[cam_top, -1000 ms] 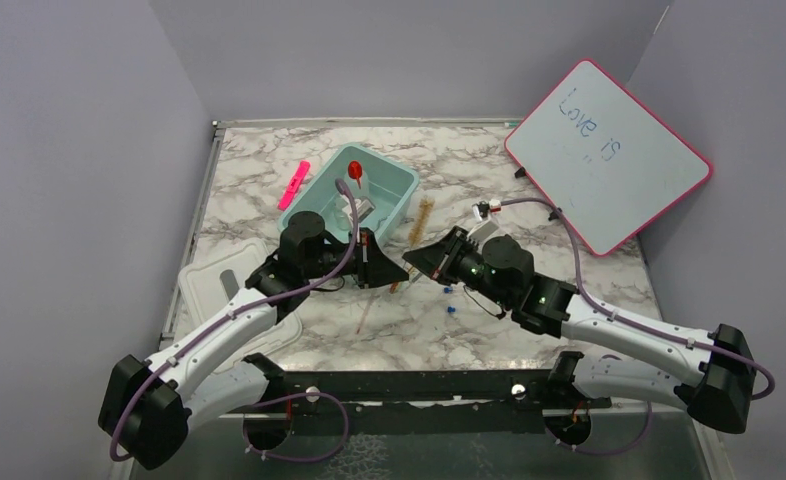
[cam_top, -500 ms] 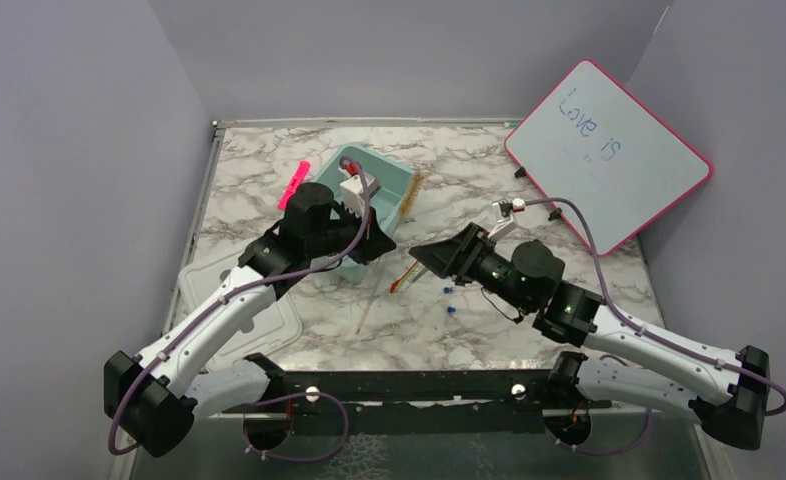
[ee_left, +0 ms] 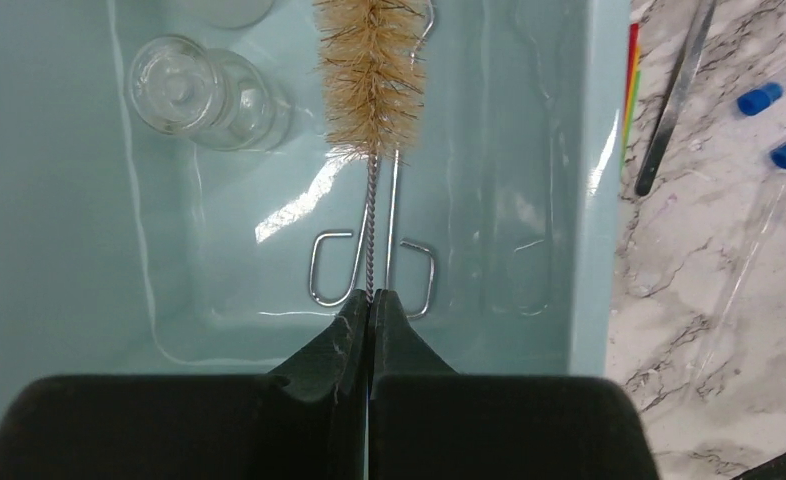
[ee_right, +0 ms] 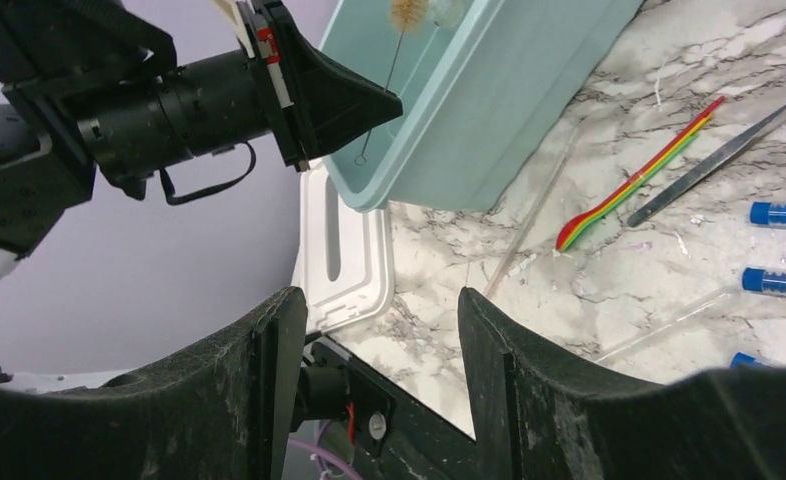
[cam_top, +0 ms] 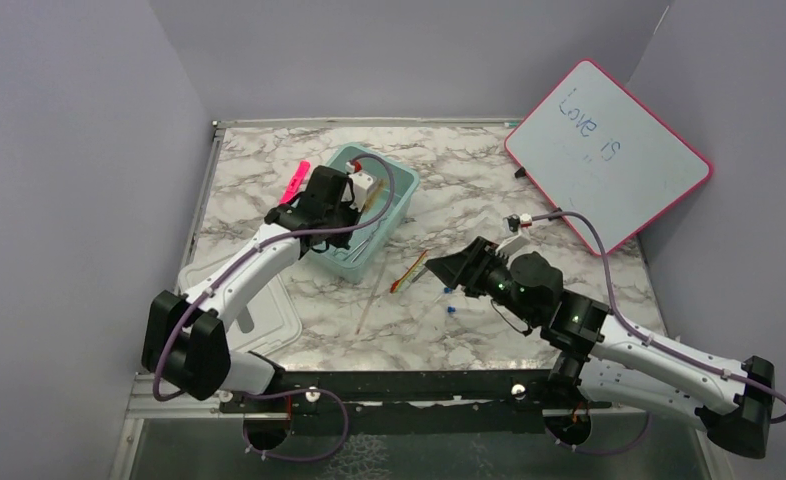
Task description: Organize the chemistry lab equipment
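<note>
— While the wire brush [ee_left: 372, 70] is held over the teal bin [ee_left: 591, 200], how much of the job can be called done?

— Part of it, by the look of things. A small glass vessel [ee_left: 194, 90] is seen lying inside the bin, and a bent wire-loop piece [ee_left: 393, 210] is laid on the bin floor beneath the brush stem. The brush itself is not yet released.

— And what is left outside?

— Plenty is spread over the marble table [ee_right: 609, 60]. A striped tool [ee_right: 639, 185], metal tweezers [ee_right: 729, 155], a thin clear rod [ee_right: 531, 215] and blue-capped tubes [ee_right: 769, 212] are all scattered beside the bin, none of them touched.

— How is the brush set against the left gripper [ee_left: 369, 300]?

— Its jaws are pressed together on the twisted wire stem, right at the tips. The bristle head is pointed straight away from them, deeper into the bin, with the glass vessel just to one side. Whether the bristles are rested on the floor cannot be told.

— And the right gripper [ee_right: 381, 310]?

— Its jaws are held apart, nothing between them. It is poised above the table near the loose pieces, well apart from the brush.
</note>
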Available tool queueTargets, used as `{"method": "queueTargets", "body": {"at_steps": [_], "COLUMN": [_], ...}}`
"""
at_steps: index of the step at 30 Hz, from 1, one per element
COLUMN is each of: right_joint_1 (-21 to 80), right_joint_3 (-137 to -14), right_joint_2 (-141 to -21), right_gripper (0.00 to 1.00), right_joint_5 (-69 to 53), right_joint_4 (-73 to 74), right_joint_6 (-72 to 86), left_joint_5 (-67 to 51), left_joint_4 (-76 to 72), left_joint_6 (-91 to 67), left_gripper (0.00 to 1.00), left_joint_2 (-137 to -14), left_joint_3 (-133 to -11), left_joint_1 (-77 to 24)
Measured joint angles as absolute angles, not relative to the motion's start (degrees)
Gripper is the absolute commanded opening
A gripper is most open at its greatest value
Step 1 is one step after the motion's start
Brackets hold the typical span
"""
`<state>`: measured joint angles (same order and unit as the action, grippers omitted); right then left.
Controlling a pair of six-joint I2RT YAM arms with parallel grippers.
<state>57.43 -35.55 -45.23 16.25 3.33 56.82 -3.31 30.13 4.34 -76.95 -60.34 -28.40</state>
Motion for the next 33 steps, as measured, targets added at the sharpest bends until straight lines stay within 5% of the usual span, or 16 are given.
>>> {"method": "queueTargets", "body": {"at_steps": [18,33], "right_joint_1": [57.43,57.43], "right_joint_3": [-33.28,-34.81], "right_joint_2": [-45.39,-54.74], "right_gripper": [0.62,0.62], "right_joint_5": [20.12,20.43], "right_joint_4": [4.91,11.38], "right_joint_6": [55.83,58.0], "left_joint_5": [-4.45,-7.55], "left_joint_4": [37.28,38.37], "left_joint_6": [5.8,-0.34], "left_gripper": [0.21,0.46], "left_joint_2": [-90.74,-81.52], "left_joint_3": [-69.91,-72.88], "left_joint_1": [-27.38,-27.99]}}
